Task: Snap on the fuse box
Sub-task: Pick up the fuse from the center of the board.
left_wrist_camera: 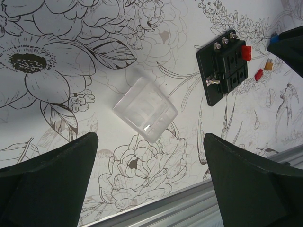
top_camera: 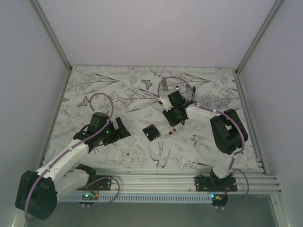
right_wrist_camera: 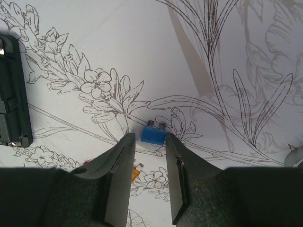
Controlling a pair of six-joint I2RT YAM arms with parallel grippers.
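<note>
The fuse box is a small black square block lying flat mid-table; it shows at upper right in the left wrist view, with a red fuse at its edge, and at the left edge of the right wrist view. A clear plastic cover lies on the cloth ahead of my left gripper, which is wide open and holds nothing. My right gripper is low over the cloth to the right of the box, its narrow-set tips on either side of a loose blue fuse, with a small gap at the left tip.
Loose red and orange fuses lie on the cloth just right of the box. A silver metal tool rests at the back of the flower-printed cloth. An aluminium rail runs along the near edge.
</note>
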